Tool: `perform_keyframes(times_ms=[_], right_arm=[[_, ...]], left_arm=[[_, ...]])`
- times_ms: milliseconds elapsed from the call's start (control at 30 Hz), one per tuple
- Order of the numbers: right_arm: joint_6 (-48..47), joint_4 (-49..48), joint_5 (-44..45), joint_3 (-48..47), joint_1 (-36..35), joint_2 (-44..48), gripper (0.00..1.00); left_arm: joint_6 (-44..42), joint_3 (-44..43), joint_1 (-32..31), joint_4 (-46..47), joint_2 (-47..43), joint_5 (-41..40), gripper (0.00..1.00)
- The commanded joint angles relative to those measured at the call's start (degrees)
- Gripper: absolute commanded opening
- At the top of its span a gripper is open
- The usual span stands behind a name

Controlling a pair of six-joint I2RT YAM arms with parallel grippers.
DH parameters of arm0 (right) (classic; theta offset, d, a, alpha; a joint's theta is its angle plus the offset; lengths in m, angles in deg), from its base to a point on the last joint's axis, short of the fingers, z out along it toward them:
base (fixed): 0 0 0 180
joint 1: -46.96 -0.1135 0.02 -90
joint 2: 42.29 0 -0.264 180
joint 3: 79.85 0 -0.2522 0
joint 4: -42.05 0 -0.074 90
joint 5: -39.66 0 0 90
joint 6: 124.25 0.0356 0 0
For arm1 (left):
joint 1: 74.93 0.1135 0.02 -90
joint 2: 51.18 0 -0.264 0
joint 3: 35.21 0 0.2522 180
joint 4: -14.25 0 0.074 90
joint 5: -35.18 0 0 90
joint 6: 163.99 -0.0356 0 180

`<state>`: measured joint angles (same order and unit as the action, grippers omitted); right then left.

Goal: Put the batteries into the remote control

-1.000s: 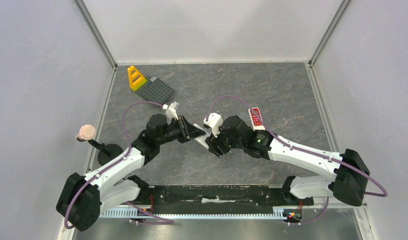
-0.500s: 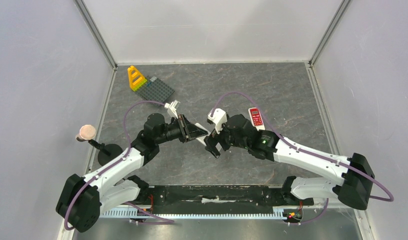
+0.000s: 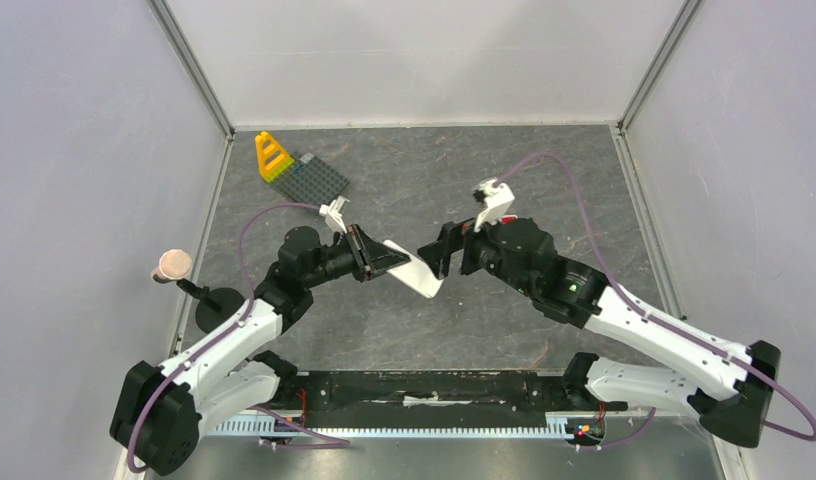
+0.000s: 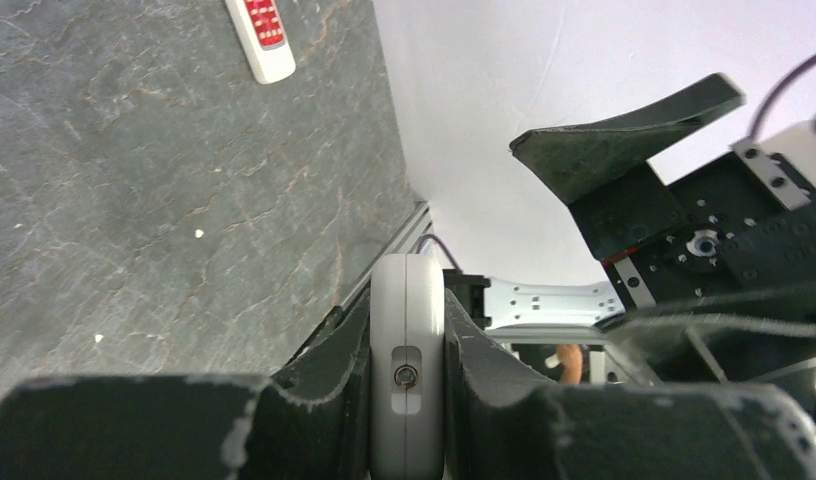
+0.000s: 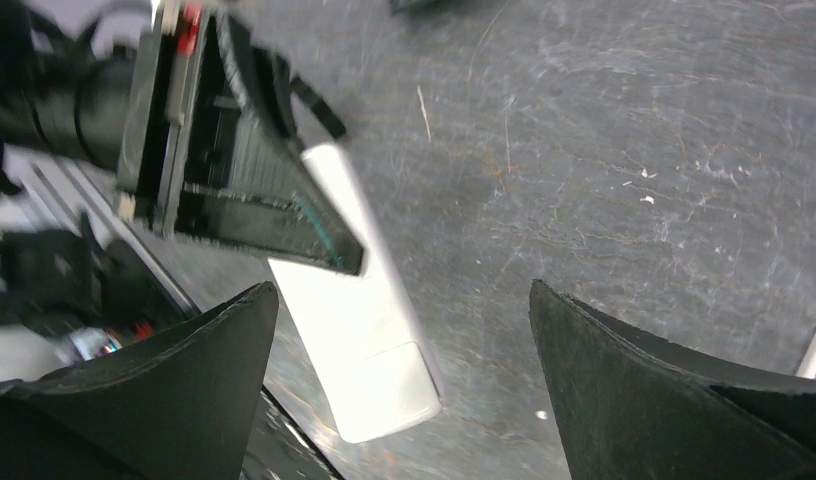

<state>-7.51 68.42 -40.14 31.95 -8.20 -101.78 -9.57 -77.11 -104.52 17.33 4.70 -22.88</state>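
1. Raised since earlier, the right gripper (image 3: 446, 250) is spread wide, empty.
2. At mid-worktop (image 3: 564, 180), the white remote (image 3: 421, 278) is clamped edge-on between the fingers of the left gripper (image 3: 384, 260), presumably steadied for loading.
3. No batteries can be seen.

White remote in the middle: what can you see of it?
The white remote is a slim, flat bar of plastic, its visible face plain, with a seam near the free end. The left gripper is shut on the other end; the open right gripper, close by, does not touch it.
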Motion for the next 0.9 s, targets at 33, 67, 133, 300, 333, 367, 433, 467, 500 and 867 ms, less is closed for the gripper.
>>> perform_keyframes(times_ms=[33,67,133,300,333,367,433,467,500,867], right_arm=[[23.1,-3.9,4.6,5.8,1.3,6.5,0.98],[25.6,-5.9,3.4,8.0,1.3,7.8,0.98],[29.7,-11.1,1.6,11.4,1.3,9.7,0.98],[35.9,-16.0,-1.2,14.2,1.3,10.7,0.96],[37.1,-16.3,-1.6,14.6,1.2,10.6,0.95],[38.1,-16.8,-1.7,15.1,1.3,10.5,0.93],[40.7,-18.0,-2.3,16.3,1.3,10.4,0.89],[41.8,-19.5,-2.9,17.2,1.3,10.3,0.86],[42.8,-20.4,-3.7,17.8,1.3,10.1,0.83],[46.3,-23.8,-7.0,19.6,1.4,8.1,0.59]], left_arm=[[7.5,-1.5,1.0,2.6,-4.0,-0.9,0.02],[8.4,-1.6,1.0,2.5,-4.4,-1.2,0.02],[10.0,-1.7,1.1,2.4,-4.9,-1.6,0.02],[14.2,-1.7,1.2,2.9,-6.2,-2.9,0.02],[15.0,-1.6,1.2,3.1,-6.4,-3.2,0.02],[15.7,-1.6,1.2,3.5,-6.6,-3.5,0.02],[17.0,-1.6,1.3,3.9,-6.8,-3.9,0.02],[17.4,-1.5,1.2,4.2,-6.7,-3.9,0.02],[17.8,-1.6,1.2,4.3,-6.7,-3.8,0.02],[21.6,-0.1,2.2,7.8,-6.4,-3.3,0.02]])
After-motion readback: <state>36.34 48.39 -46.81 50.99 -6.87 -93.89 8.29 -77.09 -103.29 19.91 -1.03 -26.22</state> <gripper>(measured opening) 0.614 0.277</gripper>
